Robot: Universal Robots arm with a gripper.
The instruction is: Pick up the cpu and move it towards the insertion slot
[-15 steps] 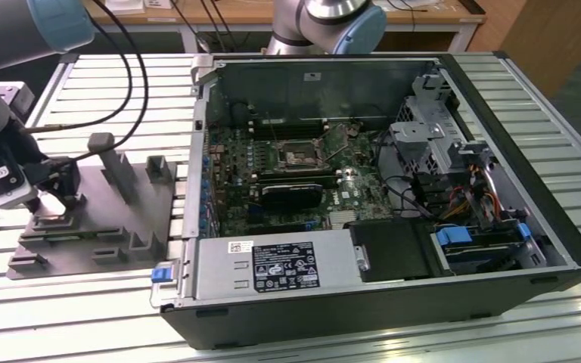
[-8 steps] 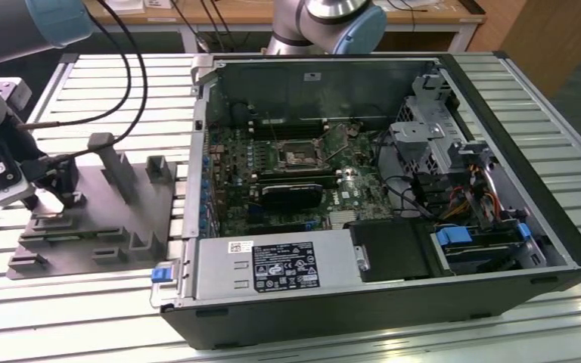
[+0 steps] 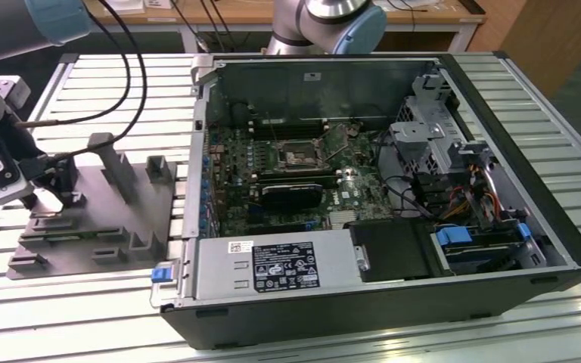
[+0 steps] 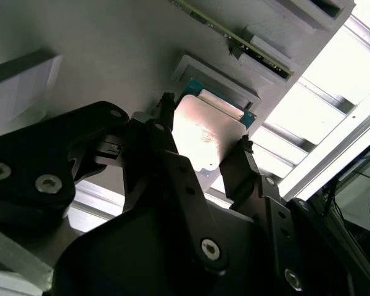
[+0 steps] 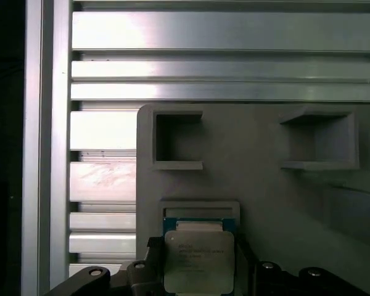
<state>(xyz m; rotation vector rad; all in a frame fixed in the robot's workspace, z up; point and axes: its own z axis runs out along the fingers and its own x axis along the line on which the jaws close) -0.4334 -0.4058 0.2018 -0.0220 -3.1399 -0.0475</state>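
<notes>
Silver cpu (image 5: 199,259) in gripper at grey fixture's (image 5: 259,135) shallow recess

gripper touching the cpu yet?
Yes. In both wrist views the gripper straddles the cpu at the grey fixture, with its fingers against the cpu's edges.

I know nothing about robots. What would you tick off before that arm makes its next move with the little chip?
1. The cpu centred in the gripper in both wrist views: ok.
2. Gripper clamped on the cpu: ok.
3. The cpu raised clear of the grey fixture: cannot tell.
4. The insertion slot in sight in the exterior view, nothing lying on it: ok.
5. The computer case open on top for entry: ok.
</notes>
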